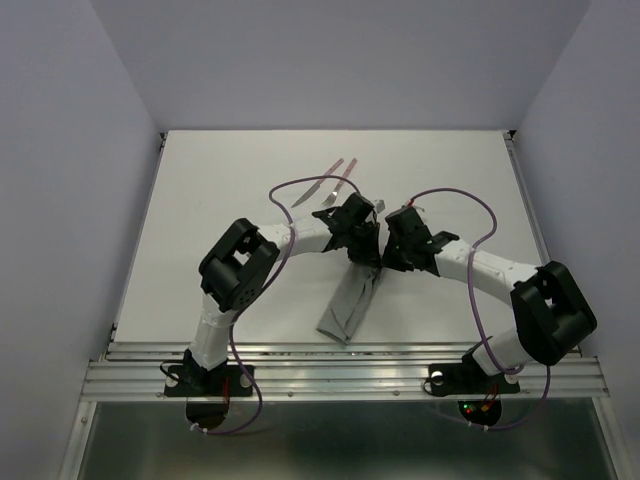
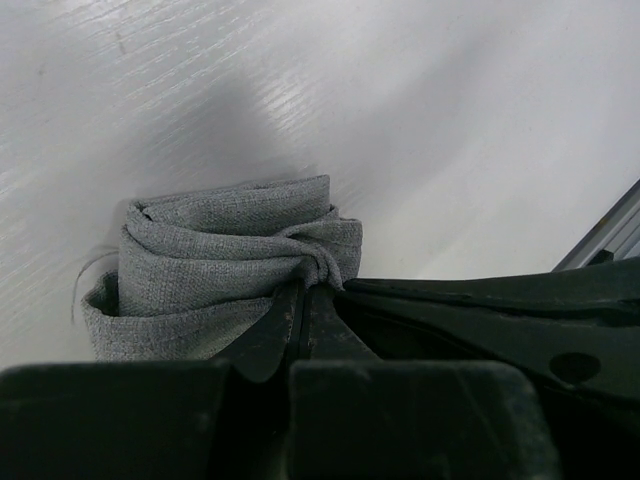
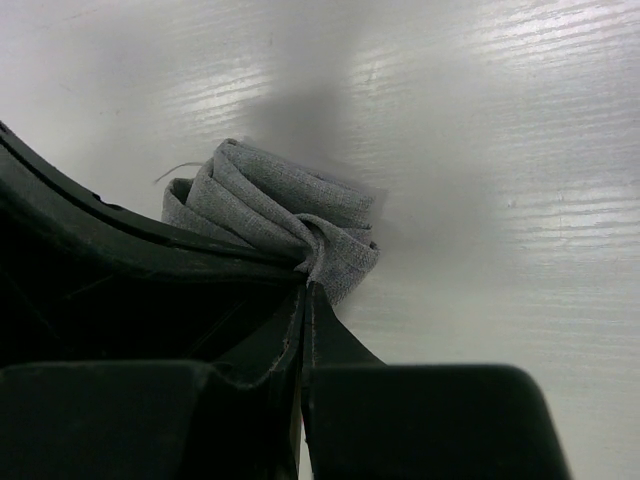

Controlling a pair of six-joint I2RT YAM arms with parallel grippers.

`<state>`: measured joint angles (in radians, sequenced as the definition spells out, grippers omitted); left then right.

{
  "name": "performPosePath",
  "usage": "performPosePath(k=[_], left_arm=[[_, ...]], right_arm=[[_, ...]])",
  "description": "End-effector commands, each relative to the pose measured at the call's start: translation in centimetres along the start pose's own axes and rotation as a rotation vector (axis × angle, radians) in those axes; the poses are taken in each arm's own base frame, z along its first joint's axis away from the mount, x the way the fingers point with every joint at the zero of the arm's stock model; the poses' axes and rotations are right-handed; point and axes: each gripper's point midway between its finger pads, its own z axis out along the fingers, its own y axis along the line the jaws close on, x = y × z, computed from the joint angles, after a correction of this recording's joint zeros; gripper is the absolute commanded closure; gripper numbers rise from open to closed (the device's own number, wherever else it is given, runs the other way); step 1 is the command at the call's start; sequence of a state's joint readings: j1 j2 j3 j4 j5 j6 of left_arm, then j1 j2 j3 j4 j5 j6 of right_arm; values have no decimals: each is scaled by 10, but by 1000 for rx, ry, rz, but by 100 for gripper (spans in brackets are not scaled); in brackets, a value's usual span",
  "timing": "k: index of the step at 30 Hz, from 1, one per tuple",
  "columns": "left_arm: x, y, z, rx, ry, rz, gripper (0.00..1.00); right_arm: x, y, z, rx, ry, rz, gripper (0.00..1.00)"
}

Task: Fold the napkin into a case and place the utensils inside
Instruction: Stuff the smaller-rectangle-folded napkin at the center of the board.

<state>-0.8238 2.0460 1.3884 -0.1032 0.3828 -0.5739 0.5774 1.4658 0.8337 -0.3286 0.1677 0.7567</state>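
Note:
The grey napkin [image 1: 348, 303] hangs as a narrow folded strip at the table's middle, its lower end resting on the table. My left gripper [image 1: 365, 252] and right gripper [image 1: 385, 256] meet at its top end. In the left wrist view the gripper [image 2: 303, 290] is shut on a bunched fold of the napkin [image 2: 220, 260]. In the right wrist view the gripper [image 3: 305, 287] is shut on a corner of the napkin [image 3: 300, 215]. The knife [image 1: 319, 181] and fork [image 1: 343, 178], with pinkish handles, lie side by side on the table behind the grippers.
The white table [image 1: 220, 200] ends in a metal rail [image 1: 340, 365] at the near edge. Purple cables [image 1: 300, 185] loop over both arms. Walls enclose the table at the left, right and back.

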Motion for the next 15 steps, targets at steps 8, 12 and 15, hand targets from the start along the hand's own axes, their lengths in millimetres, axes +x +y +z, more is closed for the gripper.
performPosePath(k=[8,12,15], left_arm=[[2,-33,-19,45,14,61,100],[5,-36,-35,45,13,81,85],[9,-34,-38,39,16,86,63]], right_arm=[[-10,17,-7,-73,-49,22,99],[-9,14,-6,-63,-48,28,99],[-8,13,-6,-60,-49,32,99]])
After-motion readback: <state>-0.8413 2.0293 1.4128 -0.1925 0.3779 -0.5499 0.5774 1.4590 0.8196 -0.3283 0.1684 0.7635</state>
